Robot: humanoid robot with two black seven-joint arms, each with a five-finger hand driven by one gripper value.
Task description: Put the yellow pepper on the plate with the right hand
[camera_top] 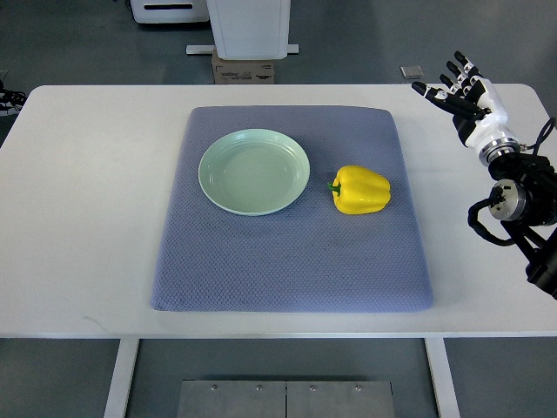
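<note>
A yellow pepper (360, 190) lies on its side on the blue-grey mat (291, 261), green stem pointing left toward the plate. The pale green plate (254, 171) sits on the mat just left of the pepper and holds nothing. My right hand (459, 94) hovers over the table's far right corner, well to the right of and beyond the pepper. Its fingers are spread and hold nothing. Its arm comes in from the right edge. The left arm does not show.
The white table (78, 218) carries the mat in its middle. Beyond the far edge stand a white machine base (250, 30) and a cardboard box (244, 70). A small grey object (412, 71) lies on the floor behind the table near my right hand.
</note>
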